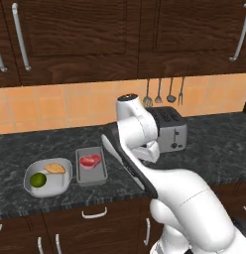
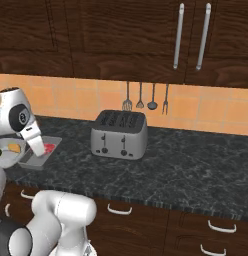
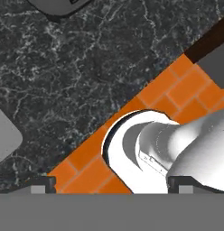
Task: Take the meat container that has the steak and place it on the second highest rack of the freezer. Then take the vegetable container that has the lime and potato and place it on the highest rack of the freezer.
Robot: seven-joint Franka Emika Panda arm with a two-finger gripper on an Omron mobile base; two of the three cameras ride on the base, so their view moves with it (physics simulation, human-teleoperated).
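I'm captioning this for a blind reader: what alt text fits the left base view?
Two containers sit on a dark stone counter: a round white bowl with a lime and potato, beside a grey tray holding a steak. A toaster stands behind the white arm.

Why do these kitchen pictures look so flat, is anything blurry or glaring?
Left base view: even rendered light, soft shadows inside the steak tray, no glare on the dark counter. Right base view: the toaster shows dull sheen, edges slightly soft. Hand view: sharp marble, tilted diagonally, no blur.
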